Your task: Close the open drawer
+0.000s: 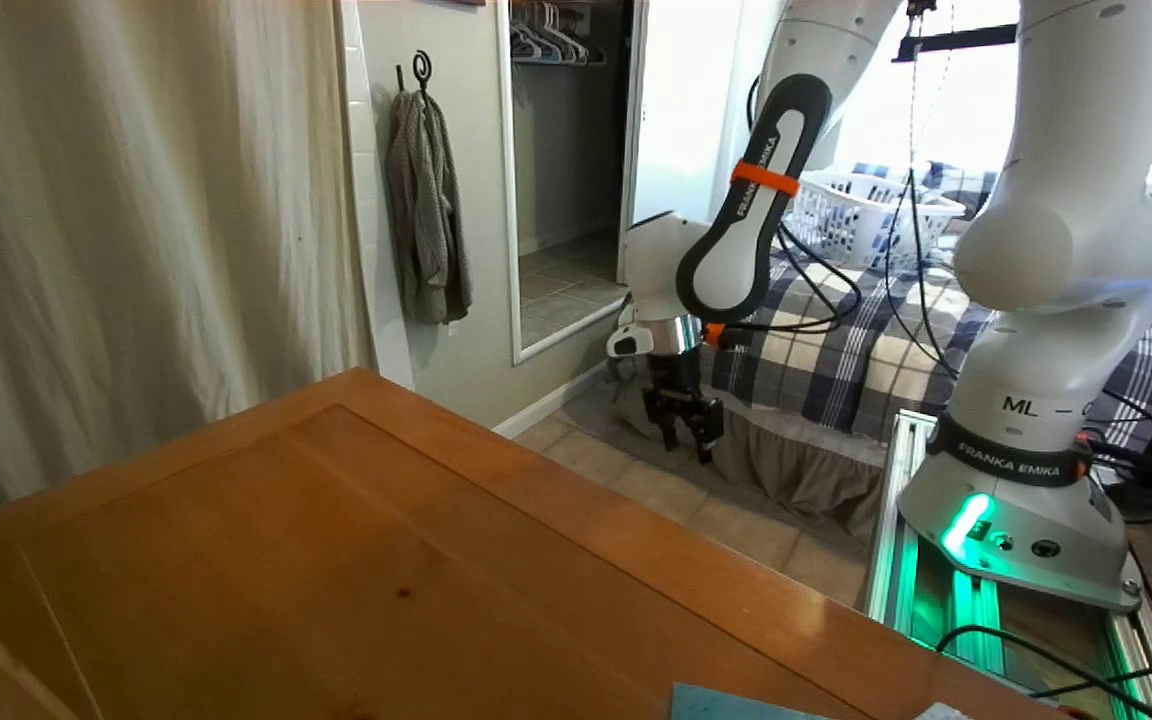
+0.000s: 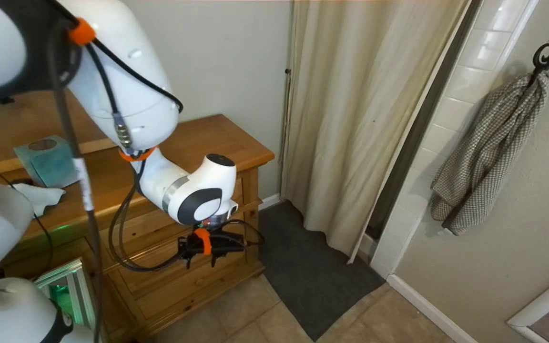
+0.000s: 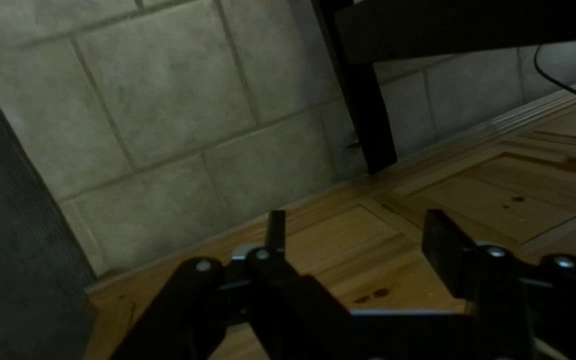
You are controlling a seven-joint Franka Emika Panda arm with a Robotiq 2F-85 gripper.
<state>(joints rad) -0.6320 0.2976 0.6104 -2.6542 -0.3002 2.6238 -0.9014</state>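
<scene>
The orange-brown wooden dresser shows its flat top (image 1: 406, 560) in both exterior views, also here (image 2: 227, 138). Its front with several drawer fronts (image 2: 174, 297) faces the gripper; these fronts look about flush with the dresser. No drawer box with light walls and a darker inside shows, so an open drawer is hidden or out of view. My gripper (image 2: 201, 264) points down in front of the drawer fronts, below the top's level, also seen past the top's edge (image 1: 688, 452). In the wrist view the gripper (image 3: 348, 225) is open and empty, with wood panels (image 3: 343, 235) beyond its fingers.
A teal tissue box (image 2: 50, 162) stands on the dresser top with a white cloth or tissue (image 2: 41, 195) beside it. A grey mat (image 2: 312, 271) lies by the curtain (image 2: 346, 119). A bed (image 1: 836, 350) stands behind the arm. Cables hang from the arm.
</scene>
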